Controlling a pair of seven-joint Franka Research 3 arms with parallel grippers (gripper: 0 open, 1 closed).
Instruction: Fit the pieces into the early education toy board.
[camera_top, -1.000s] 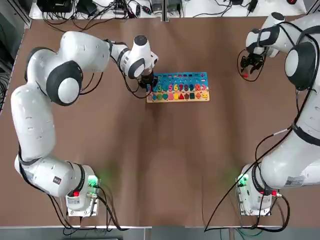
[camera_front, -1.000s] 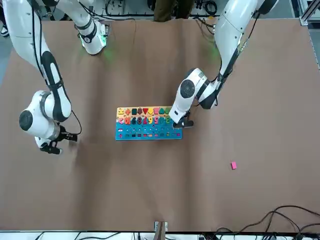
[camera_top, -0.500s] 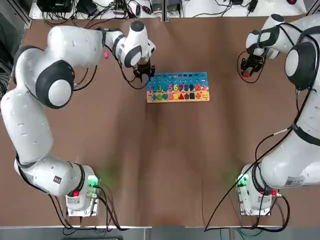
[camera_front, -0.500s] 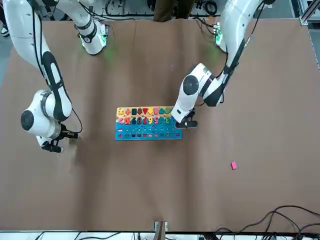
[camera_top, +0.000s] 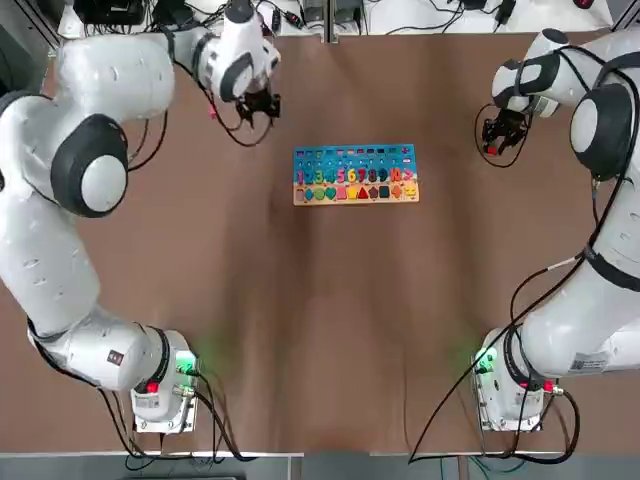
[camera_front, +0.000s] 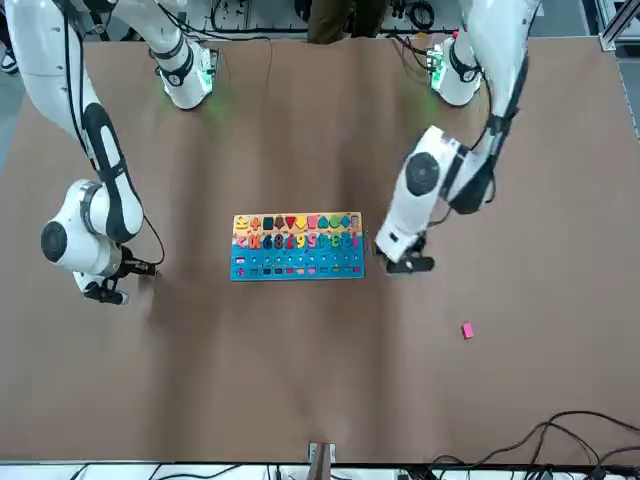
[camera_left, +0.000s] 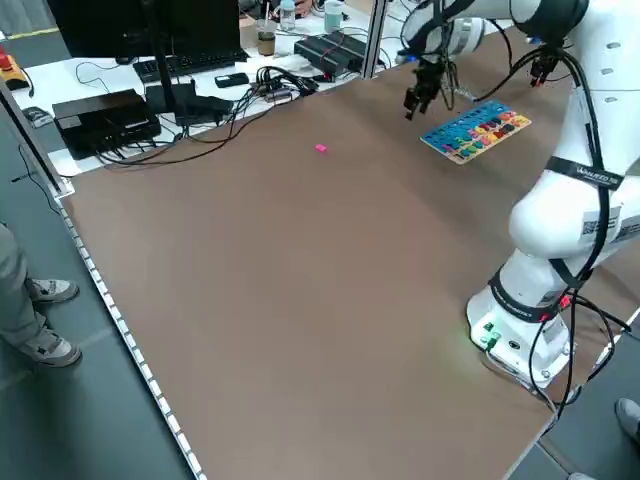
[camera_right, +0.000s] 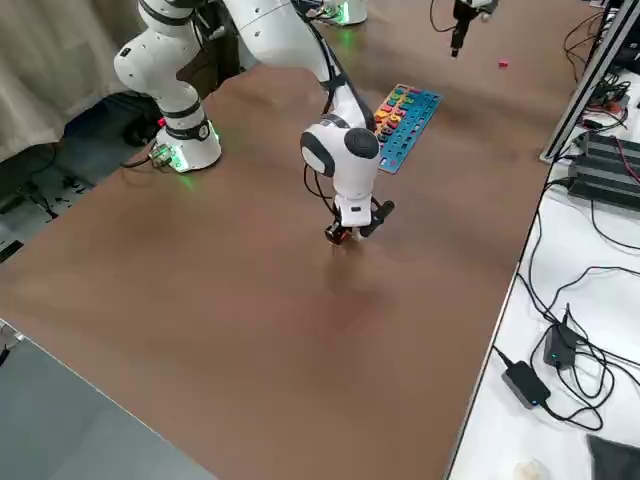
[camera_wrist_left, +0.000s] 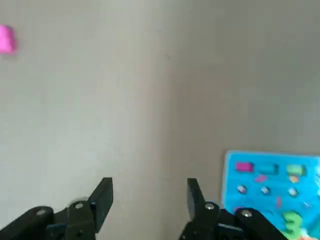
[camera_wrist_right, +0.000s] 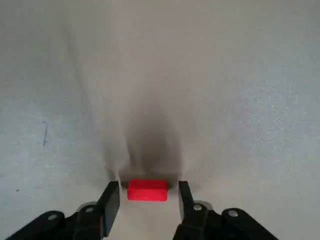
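Right, status: both grippers open, red piece between right's fingers, pink one out to left's side

Left gripper (camera_wrist_left: 150, 185): up over the table (camera_top: 310, 320), fingers spread, nothing grasped. Pink piece (camera_wrist_left: 7, 40) lies on the table off its left side, near it, outside the fingers. Toy board (camera_top: 355, 175) is off its right side and a bit closer to the robot's bases, so the gripper sits between that piece and the board. Black cable (camera_top: 238, 135) loops down beside the wrist.

Right gripper (camera_wrist_right: 149, 187): low over the table, well apart from the board, which is off its left side. Fingers open, not clenched. Red piece (camera_wrist_right: 147, 190) sits between the two tips, long side running from one finger toward the other. Gap visible on both sides of it, so no grip on it.

Board, as seen from the grippers: lies flat between them, clearly nearer to left than to right. Neither one touches it. Blue part faces away from the robot's bases, light strip with the coloured shapes faces toward them. Number row runs across the middle, mixed colours. On the blue part, left's wrist view picks up a green 3 (camera_wrist_left: 292, 222), partly cut off by the picture edge. Can't tell from here which slots the two loose pieces match
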